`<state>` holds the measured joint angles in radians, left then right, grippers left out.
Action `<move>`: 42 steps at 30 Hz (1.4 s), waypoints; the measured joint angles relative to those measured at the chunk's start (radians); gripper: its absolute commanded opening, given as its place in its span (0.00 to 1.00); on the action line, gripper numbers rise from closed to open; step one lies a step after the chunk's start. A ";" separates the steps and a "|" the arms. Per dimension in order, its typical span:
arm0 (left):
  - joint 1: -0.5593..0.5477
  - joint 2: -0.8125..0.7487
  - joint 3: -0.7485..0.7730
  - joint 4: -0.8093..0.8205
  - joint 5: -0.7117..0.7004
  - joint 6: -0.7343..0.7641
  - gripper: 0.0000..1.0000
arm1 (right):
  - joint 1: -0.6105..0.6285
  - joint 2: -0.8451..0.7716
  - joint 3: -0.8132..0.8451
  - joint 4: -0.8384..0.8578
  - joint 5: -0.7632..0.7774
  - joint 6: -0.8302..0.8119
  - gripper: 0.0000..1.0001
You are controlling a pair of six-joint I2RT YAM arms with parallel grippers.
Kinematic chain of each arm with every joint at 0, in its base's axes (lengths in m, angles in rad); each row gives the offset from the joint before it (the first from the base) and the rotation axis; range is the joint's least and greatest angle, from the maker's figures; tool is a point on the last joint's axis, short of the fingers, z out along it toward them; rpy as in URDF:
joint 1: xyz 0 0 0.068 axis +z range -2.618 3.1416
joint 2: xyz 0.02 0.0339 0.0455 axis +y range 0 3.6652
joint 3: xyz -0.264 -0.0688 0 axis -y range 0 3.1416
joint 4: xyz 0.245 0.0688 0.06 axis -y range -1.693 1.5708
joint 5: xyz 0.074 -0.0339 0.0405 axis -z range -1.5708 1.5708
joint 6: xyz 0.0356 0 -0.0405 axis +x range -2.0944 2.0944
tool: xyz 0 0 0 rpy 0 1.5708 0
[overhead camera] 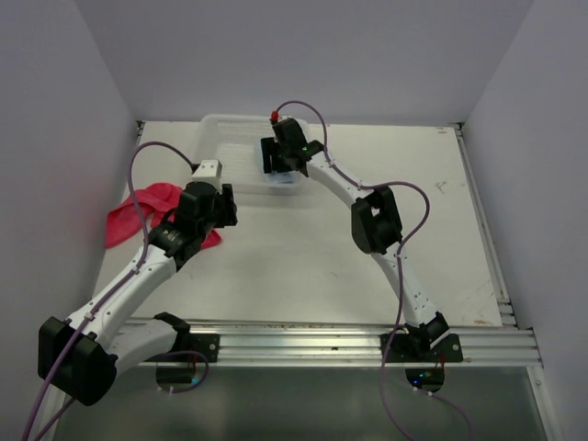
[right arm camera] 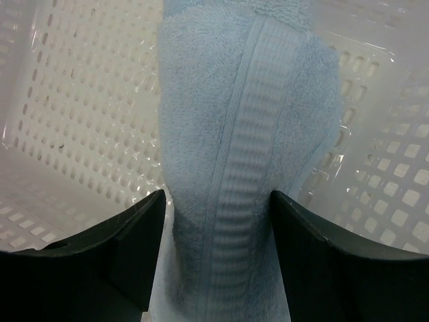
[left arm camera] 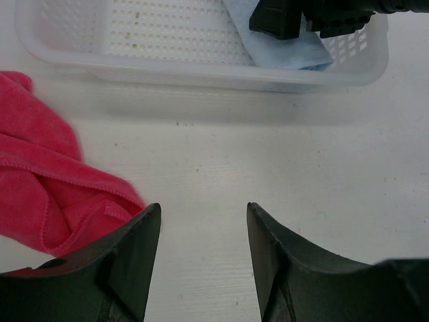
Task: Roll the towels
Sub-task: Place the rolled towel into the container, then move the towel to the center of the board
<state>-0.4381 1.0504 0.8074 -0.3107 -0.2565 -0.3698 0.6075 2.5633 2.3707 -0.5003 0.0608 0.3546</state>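
Halfway there, by the look of it. Up in the upper middle of the overhead view: spotting the light blue towel (right arm camera: 228, 168) rolled up inside the clear plastic basket (left arm camera: 201, 70), straddled by the right hand (right arm camera: 216, 201); can't tell whether pinching or merely flanking. Over at the left edge, seeing the pinkish-red towel (left arm camera: 40, 181) crumpled on the counter (left arm camera: 301, 174), not yet rolled. Hovering just beside it with the left hand (left arm camera: 203, 215), wide and empty. Leaves that one to roll.

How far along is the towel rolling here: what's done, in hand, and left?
Done: the blue towel lies in the basket as a long bundle, seemingly rolled. In hand: the right gripper straddles it; grip unclear. Remaining: the red towel lies crumpled on the table beside the open, empty left gripper.
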 measured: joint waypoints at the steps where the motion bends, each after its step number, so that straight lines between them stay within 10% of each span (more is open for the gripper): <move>1: 0.000 0.000 0.000 0.000 0.000 0.000 0.58 | 0.000 0.000 0.000 0.000 0.000 0.000 0.68; 28: 0.002 0.000 0.000 -0.001 0.015 0.000 0.59 | -0.002 -0.181 -0.013 0.081 0.001 0.027 0.74; 42: 0.012 0.000 0.000 -0.004 0.014 0.000 0.60 | -0.011 -0.748 -0.645 0.154 0.028 -0.010 0.17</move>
<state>-0.4263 1.0504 0.8074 -0.3149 -0.2428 -0.3698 0.5968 1.8156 1.7256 -0.3462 0.0891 0.3450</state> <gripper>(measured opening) 0.600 0.214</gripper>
